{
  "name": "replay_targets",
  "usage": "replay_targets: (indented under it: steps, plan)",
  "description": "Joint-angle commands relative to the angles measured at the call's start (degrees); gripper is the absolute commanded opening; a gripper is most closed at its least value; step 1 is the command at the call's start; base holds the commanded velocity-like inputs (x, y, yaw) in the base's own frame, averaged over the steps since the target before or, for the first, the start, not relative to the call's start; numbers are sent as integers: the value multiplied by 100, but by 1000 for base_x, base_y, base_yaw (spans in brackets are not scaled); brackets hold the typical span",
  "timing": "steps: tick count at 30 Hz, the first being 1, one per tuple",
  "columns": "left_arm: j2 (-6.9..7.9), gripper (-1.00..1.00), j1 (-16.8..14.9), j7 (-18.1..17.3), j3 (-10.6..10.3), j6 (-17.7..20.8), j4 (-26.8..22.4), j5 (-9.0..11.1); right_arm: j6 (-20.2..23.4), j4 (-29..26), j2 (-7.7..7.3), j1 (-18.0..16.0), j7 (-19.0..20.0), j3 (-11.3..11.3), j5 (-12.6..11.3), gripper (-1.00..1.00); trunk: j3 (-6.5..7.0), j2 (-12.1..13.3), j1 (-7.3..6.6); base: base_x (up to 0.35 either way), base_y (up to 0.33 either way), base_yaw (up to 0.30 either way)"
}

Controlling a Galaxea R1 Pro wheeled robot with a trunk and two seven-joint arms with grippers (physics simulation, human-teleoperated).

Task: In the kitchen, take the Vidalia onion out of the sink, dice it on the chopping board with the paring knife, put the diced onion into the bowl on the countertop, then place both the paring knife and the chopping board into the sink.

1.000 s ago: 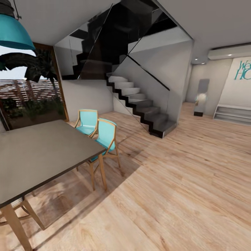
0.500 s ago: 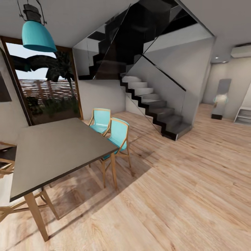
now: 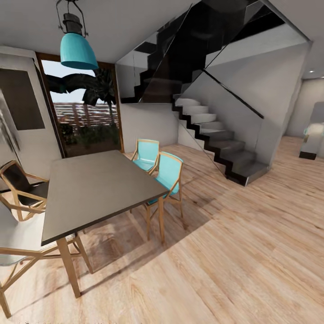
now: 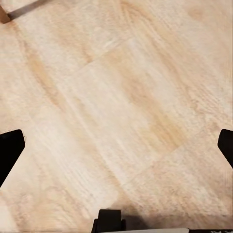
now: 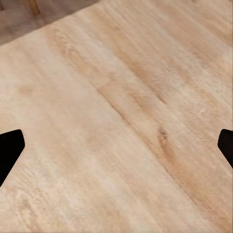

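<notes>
No onion, knife, board, bowl or sink to be seen, so nothing looks started; judging by that, every step's left and the robot has just the kitchen's edge in view, at the left. Left gripper point(image 4: 116, 145) and right gripper point(image 5: 116, 145) both spread wide, empty, over wood floor point(image 3: 234, 270). Head view: dining table point(image 3: 94, 189), teal chairs point(image 3: 168, 173), staircase point(image 3: 216, 139), pendant lamp point(image 3: 78, 49).

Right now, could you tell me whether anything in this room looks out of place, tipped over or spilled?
Nothing stands out. The dining table stands level, the two turquoise chairs sit upright beside it, and the wooden floor shows no spill.
</notes>
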Motion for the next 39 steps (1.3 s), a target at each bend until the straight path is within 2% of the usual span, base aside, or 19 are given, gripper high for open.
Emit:
replay_targets:
  steps: [1,24,39]
  plan:
    - [-1,100,0,5,2,-11,-1,4,-14,2,0,-2,-14,2,3,100,-5,-3,0,0,0,247]
    - [-1,100,0,-1,2,-12,67,3,-16,2,0,-2,-14,8,3,100,-5,-3,0,0,5,247]
    - [-1,100,0,-3,2,-18,61,1,-14,2,0,-2,-14,3,3,100,-5,-3,0,0,253,247]
